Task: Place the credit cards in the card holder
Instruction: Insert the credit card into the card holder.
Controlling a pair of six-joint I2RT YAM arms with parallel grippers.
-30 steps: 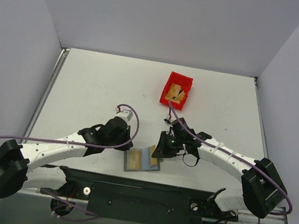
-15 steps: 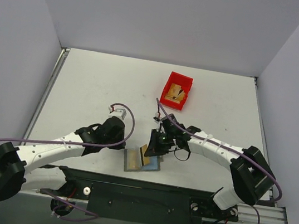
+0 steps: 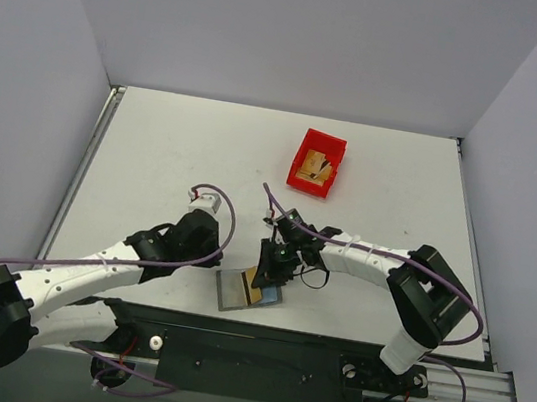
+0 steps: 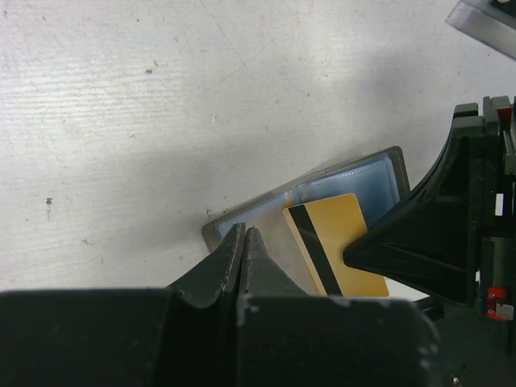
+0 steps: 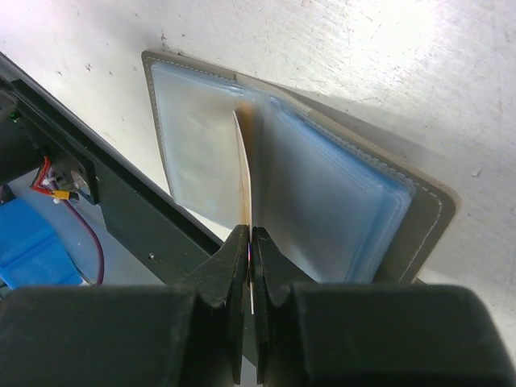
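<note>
Now the right pincer is clamped on a card. The card stands edge-down over the open card holder, its long axis along the holder's fold. The left pincer, fingers together, hangs above the holder's edge.

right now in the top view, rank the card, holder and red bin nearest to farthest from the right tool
1. card: pinched in the right tool itself.
2. holder: lying open just under the tool, on its left and near side.
3. red bin: well behind the tool, toward the far side.
</note>
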